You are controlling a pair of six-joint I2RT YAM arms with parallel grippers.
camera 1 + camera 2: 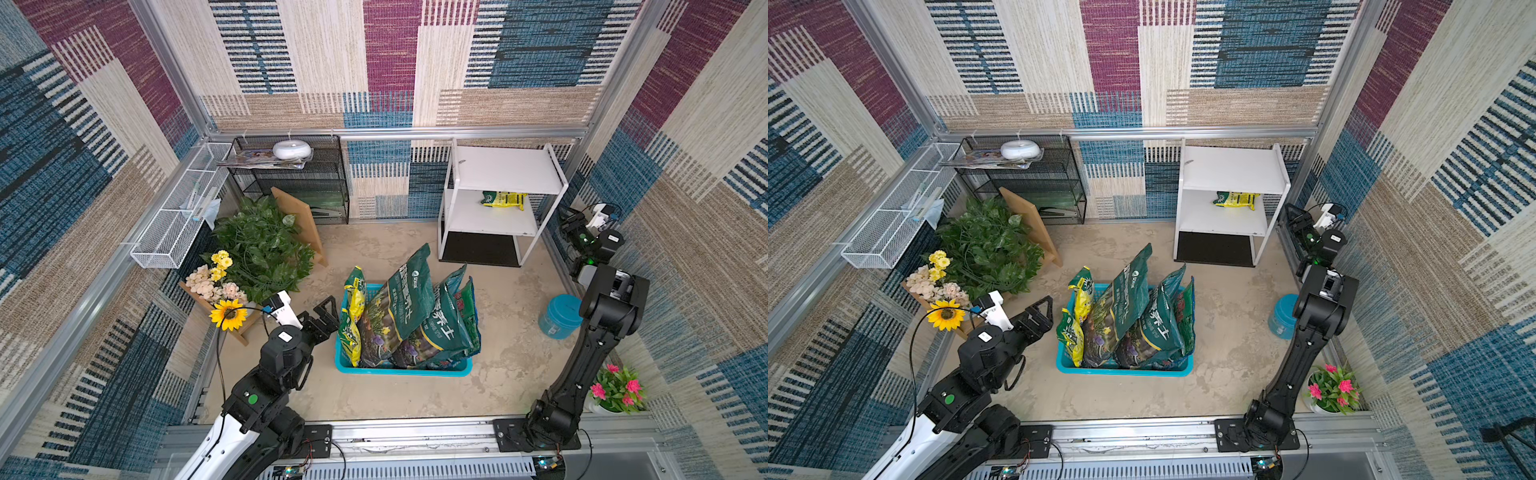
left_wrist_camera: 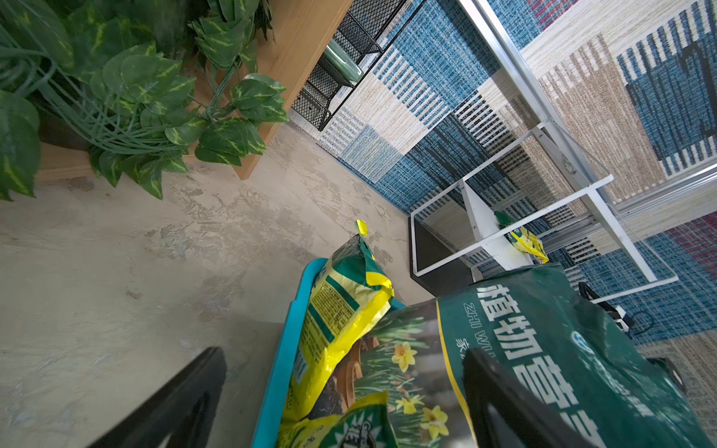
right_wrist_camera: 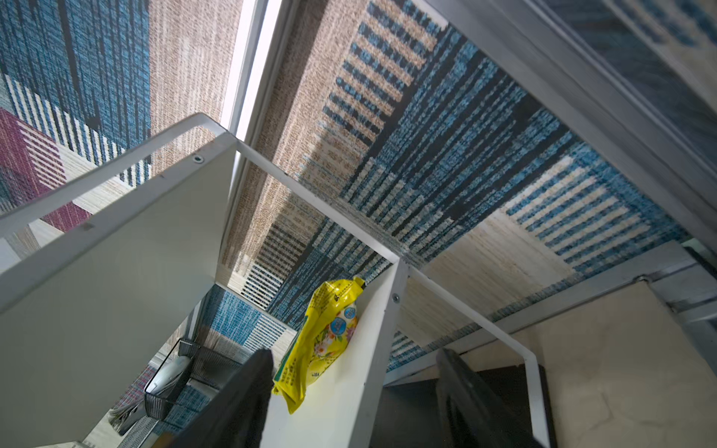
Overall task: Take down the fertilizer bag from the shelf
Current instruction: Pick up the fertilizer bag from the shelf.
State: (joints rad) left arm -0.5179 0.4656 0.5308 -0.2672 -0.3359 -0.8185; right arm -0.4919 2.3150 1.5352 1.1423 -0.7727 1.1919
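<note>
I see the fertilizer bag (image 1: 504, 200) lying on the middle board of the shelf (image 1: 509, 170), near its back right corner. The right gripper (image 3: 355, 355) points at it, jaws released and empty. The left gripper (image 2: 344, 352) has its jaws released too.

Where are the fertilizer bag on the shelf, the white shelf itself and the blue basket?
fertilizer bag (image 1: 504, 200): in a top view, on the middle of its yellow face.
shelf (image 1: 507, 170): in a top view, on its bare top board.
blue basket (image 1: 403, 369): in a top view, on its front rim.
</note>
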